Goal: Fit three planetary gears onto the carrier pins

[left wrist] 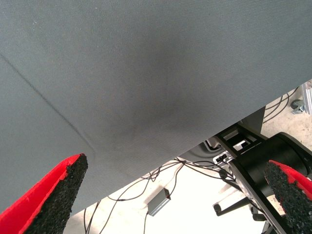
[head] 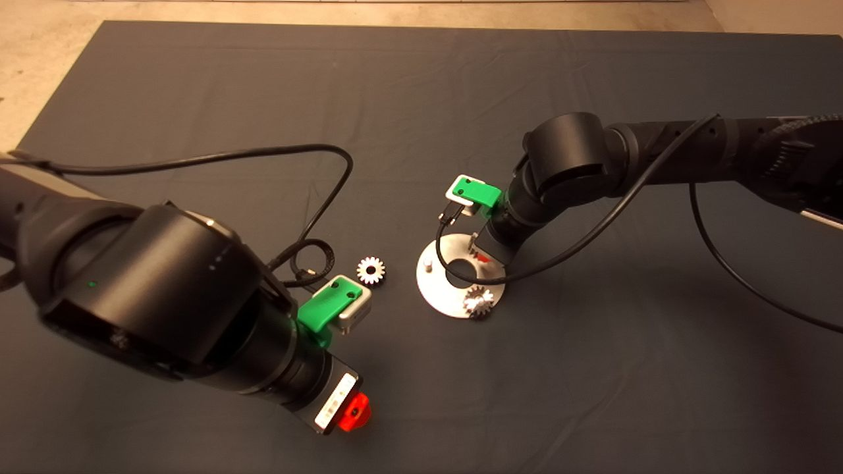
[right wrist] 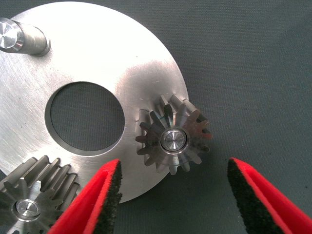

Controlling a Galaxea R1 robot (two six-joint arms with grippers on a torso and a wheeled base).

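Right gripper (right wrist: 170, 195) over the disc (head: 440, 293), fingers apart around a seated gear (right wrist: 173, 140); two gears on pins, bare pin (head: 428, 265) at disc's 9 o'clock; last gear (head: 371, 270) on worktop beside the idle, open-fingered left gripper (left wrist: 175, 195) needs fetching.

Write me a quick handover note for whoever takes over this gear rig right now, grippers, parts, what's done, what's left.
Right gripper: open, over the carrier disc, holding nothing; a gear sits on its pin between the fingers.
Left gripper: open, empty, near the mat's front edge.
Done: two gears seated on pins, the one just named and a second at the disc's rim.
Left: the third pin is bare. The last gear lies loose on the mat, left of the disc in the head view, nearer the left arm. It needs picking up and seating on that pin.
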